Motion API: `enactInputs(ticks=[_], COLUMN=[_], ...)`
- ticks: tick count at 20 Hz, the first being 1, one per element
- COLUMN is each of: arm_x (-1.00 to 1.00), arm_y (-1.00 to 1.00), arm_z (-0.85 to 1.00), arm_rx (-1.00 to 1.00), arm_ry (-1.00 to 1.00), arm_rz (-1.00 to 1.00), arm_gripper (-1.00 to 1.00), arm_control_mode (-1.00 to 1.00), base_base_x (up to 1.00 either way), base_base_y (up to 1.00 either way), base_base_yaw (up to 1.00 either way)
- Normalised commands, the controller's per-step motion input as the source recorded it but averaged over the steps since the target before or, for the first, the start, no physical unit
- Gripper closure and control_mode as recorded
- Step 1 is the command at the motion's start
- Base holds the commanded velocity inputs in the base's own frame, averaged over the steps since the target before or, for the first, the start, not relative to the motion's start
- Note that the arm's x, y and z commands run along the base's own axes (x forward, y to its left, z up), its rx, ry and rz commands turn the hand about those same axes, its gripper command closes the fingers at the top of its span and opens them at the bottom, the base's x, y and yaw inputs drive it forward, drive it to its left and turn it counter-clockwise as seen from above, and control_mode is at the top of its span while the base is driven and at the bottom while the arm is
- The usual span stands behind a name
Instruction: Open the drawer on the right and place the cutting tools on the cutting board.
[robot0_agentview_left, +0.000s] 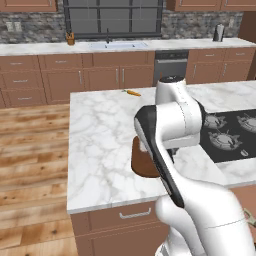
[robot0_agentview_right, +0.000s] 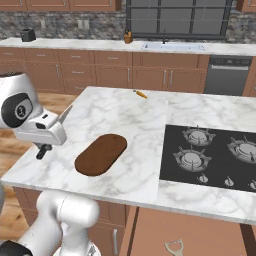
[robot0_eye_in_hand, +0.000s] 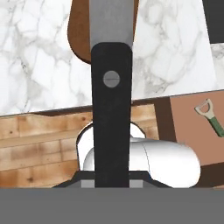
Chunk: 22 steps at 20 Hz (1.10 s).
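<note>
Two cutting tools stood apart: our hand (robot0_agentview_right: 44, 150) was clenched on the knife (robot0_eye_in_hand: 111, 87), held above the counter (robot0_agentview_right: 145, 130) edge just beside the cutting board (robot0_agentview_right: 101, 154), while the peeler (robot0_eye_in_hand: 209, 115) lay in the open drawer (robot0_agentview_right: 200, 235).

Black-handled, silver-bladed knife (robot0_eye_in_hand: 111, 87); dark brown cutting board (robot0_agentview_right: 101, 154); green-handled peeler (robot0_eye_in_hand: 210, 117); white grey-veined marble counter (robot0_agentview_right: 125, 120).
</note>
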Motion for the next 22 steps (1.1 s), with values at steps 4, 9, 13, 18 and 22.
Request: enactInputs(ticks=[4, 9, 13, 18, 22], arm_x=[0.56, 0.42, 0.24, 0.04, 0.04], arm_y=[0.42, 0.14, 0.00, 0.00, 0.00], arm_z=[-0.01, -0.12, -0.26, -0.35, -0.33], arm_rx=[-0.06, -0.01, 0.00, 0.00, 0.00], arm_ry=[-0.06, -0.07, -0.11, -0.15, -0.11], arm_rz=[-0.02, -0.02, -0.02, -0.03, -0.03], arm_gripper=[1.00, 1.00, 1.00, 1.00, 1.00], arm_control_mode=[-1.00, -1.00, -1.00, -1.00, -1.00], base_base_x=[0.00, 0.00, 0.00, 0.00, 0.00], base_base_y=[0.00, 0.00, 0.00, 0.00, 0.00], base_base_yaw=[0.00, 0.00, 0.00, 0.00, 0.00])
